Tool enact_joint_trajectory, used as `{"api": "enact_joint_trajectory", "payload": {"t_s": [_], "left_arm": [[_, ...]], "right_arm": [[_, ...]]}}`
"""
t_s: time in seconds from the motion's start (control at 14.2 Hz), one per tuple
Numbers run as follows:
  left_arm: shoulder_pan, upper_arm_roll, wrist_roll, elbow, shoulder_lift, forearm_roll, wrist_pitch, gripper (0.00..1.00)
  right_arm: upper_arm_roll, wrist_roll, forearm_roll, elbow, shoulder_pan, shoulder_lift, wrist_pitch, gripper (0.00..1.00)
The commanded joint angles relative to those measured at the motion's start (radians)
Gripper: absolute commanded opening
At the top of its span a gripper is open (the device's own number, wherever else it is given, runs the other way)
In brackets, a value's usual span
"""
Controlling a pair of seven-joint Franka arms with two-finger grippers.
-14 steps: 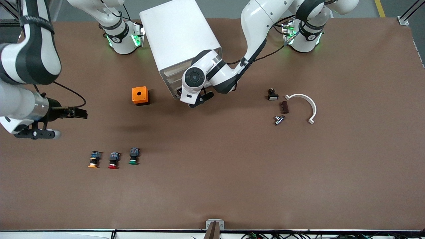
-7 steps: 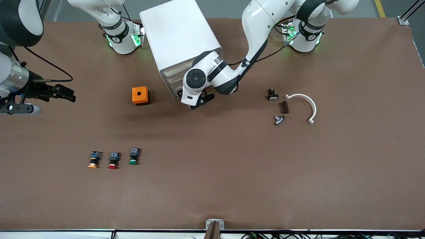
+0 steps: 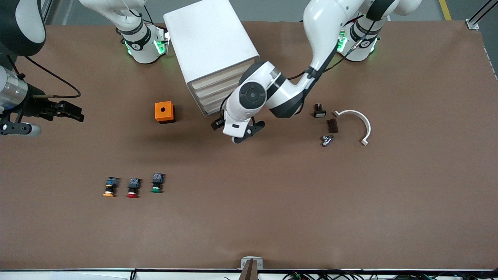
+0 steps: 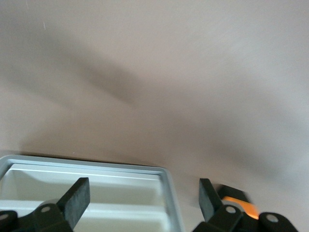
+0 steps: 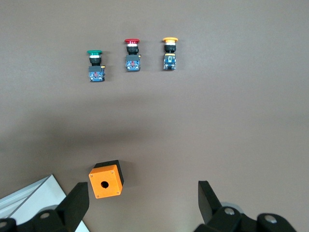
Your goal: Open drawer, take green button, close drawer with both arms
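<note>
The big white cabinet (image 3: 212, 46) stands between the arms' bases, and all four of its fronts look shut. The drawer (image 3: 212, 109) is the bottommost front. My left gripper (image 3: 217, 123) hangs open and empty just in front of that front. The left wrist view shows its jaws (image 4: 142, 198) spread before the cabinet's white frame (image 4: 96, 166). The green-capped button (image 3: 156, 183) lies on the table in a row with two others, and also shows in the right wrist view (image 5: 94, 63). My right gripper (image 3: 74, 112) waits open and empty at the right arm's end of the table, its jaws (image 5: 142, 203) wide apart.
An orange box with a round hole (image 3: 164, 112) sits beside the cabinet and shows in the right wrist view (image 5: 106, 180). The red-capped button (image 3: 132, 188) and orange-capped button (image 3: 110, 187) lie beside the green one. A black part (image 3: 319, 111), brown block (image 3: 332, 125), metal piece (image 3: 327, 140) and white curved bracket (image 3: 360, 122) lie toward the left arm's end.
My left arm has drawn back from the cabinet's front, uncovering the drawer fronts. My right gripper has risen a little at the right arm's end of the table.
</note>
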Motion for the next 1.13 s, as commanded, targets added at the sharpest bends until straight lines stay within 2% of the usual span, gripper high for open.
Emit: {"api": "enact_joint_trajectory", "payload": {"t_s": [0.0,0.21,0.42,0.57,0.78,0.92,1.06], "left_arm": [[0.067,-0.001,0.054,-0.048,-0.133,0.022,-0.013,0.99],[0.17,-0.007,0.135,-0.058,-0.233,0.022,-0.135,0.99],[0.306,-0.01,0.369,-0.135,-0.371,0.022,-0.3,0.99],[0.391,-0.01,0.512,-0.208,-0.46,0.021,-0.343,0.99],[0.529,-0.007,0.745,-0.379,-0.601,0.024,-0.372,0.99],[0.601,-0.007,0.91,-0.46,-0.675,0.088,-0.387,0.99],[0.653,-0.007,1.037,-0.479,-0.712,0.169,-0.432,0.99]], "right_arm": [[0.017,-0.004,-0.006,0.059,-0.027,0.021,-0.011,1.0],[0.017,0.001,-0.012,0.078,-0.027,0.02,-0.025,1.0],[0.017,0.001,-0.009,0.125,-0.036,0.018,-0.099,1.0],[0.019,0.004,0.003,0.121,-0.035,0.012,-0.137,1.0],[0.02,0.005,0.005,0.099,-0.033,-0.012,-0.14,1.0],[0.02,0.005,0.005,0.084,-0.035,-0.032,-0.139,1.0],[0.017,0.004,0.005,0.082,-0.038,-0.034,-0.139,1.0]]}}
